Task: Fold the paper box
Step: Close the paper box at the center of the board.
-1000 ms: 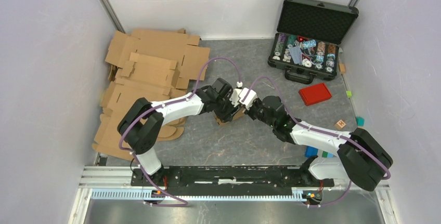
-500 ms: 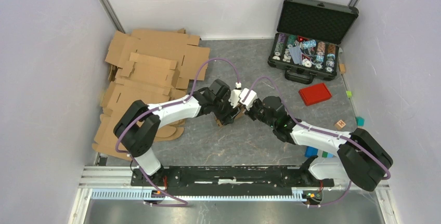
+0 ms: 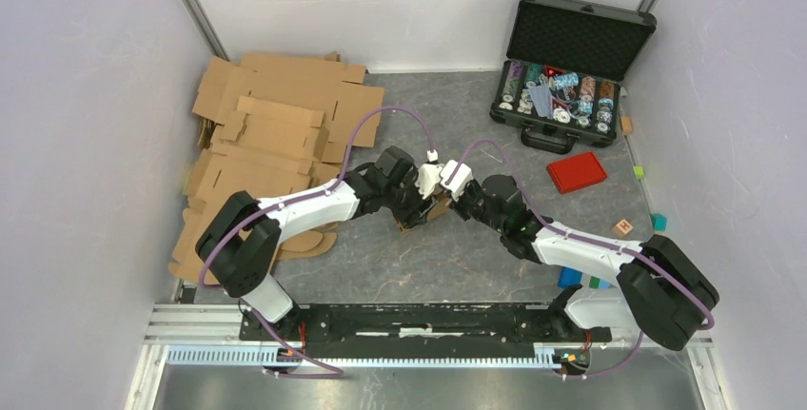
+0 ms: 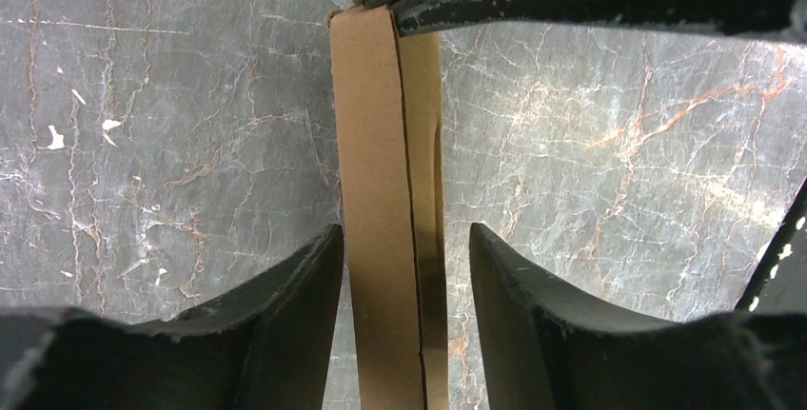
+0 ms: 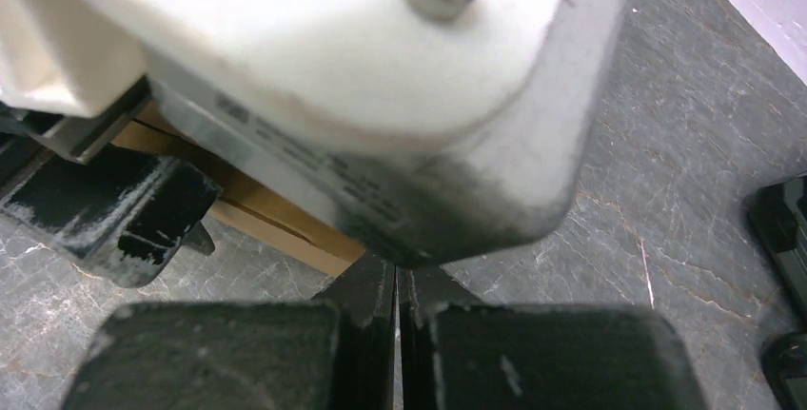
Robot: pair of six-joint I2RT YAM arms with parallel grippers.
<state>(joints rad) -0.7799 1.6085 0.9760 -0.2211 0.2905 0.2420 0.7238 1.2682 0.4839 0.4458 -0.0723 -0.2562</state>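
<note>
Since a second ago, the left arm's elbow has swung out toward the left wall in the top view, while its wrist has stayed at the work. The right arm shows no change.

Left gripper: jaws spread, straddling an upright panel of the paper box. Table shows between the panel and one finger, so there is no clamp. Right gripper: fingers pressed together, nothing seen between them, apparently laid across the panel's far end. The box sits mid-table between the two wrists.

Judgement: the step in hand is creasing this panel. The left jaws should close squarely on it near the fold line while the right tip acts as a stop; otherwise the cardboard may buckle or slide.

Count: one paper box, two grippers, one black case, one red lid. The cardboard sheets overlap too much to count.
</note>
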